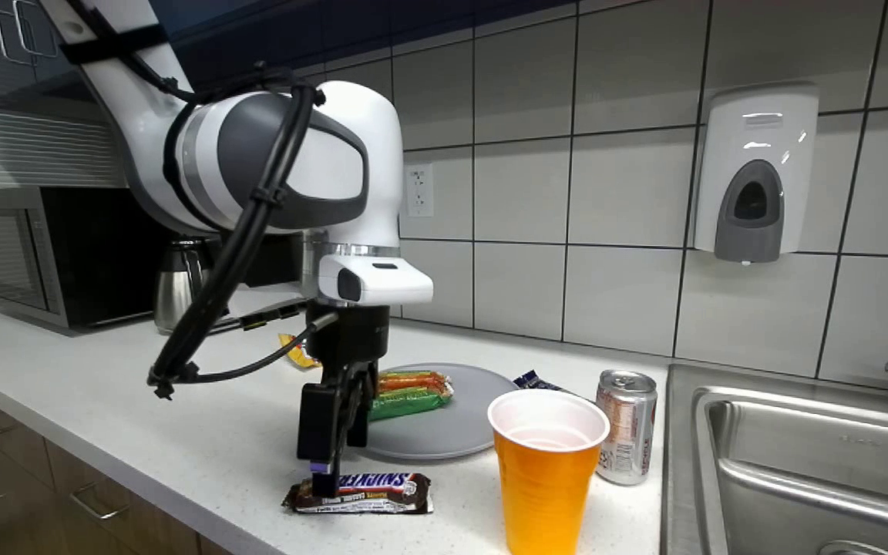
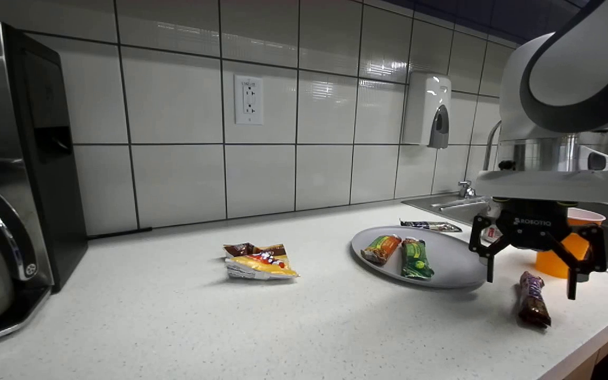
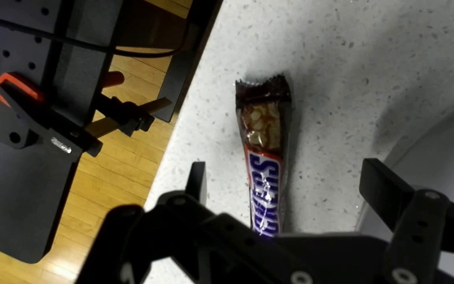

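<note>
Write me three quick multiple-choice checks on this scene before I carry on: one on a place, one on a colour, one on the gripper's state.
1. Where does the green-wrapped bar lie?
A) In the sink
B) On the gray plate
C) On the microwave

2. What colour is the outside of the cup?
A) Blue
B) Green
C) Orange

3. How does the gripper stand?
A) Open
B) Shut on the cup
C) Shut, holding nothing

Right letters:
1: B, since both exterior views show the bar lying on the plate.
2: C, since its outer wall shows orange in both exterior views.
3: A, since in the wrist view its jaws stand wide apart, with a gap on each side of the Snickers bar.
</note>
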`<state>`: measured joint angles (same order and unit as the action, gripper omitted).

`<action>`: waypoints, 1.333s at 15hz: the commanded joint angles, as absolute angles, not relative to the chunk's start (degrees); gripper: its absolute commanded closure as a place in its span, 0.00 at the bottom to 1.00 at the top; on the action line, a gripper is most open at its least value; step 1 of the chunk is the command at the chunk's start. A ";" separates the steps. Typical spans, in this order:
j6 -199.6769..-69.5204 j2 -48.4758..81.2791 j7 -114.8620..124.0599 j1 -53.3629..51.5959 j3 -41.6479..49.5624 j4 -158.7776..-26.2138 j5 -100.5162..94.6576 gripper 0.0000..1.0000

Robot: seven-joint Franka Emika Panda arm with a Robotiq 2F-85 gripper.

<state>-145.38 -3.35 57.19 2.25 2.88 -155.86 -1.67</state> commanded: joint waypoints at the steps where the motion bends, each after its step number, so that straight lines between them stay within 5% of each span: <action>1: -147.11 -5.22 59.43 3.58 2.73 -158.19 -2.65 0.00; 15: -148.77 -4.55 58.66 5.32 4.04 -159.33 -2.38 0.00; 16: -148.82 -4.57 58.58 5.39 4.13 -159.40 -2.41 0.25; 17: -148.91 -4.64 58.56 5.46 4.22 -159.49 -2.44 0.26; 20: -149.00 -4.86 58.23 5.57 4.41 -159.80 -2.24 0.51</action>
<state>-148.13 -3.33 58.38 4.52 4.45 -158.40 -1.67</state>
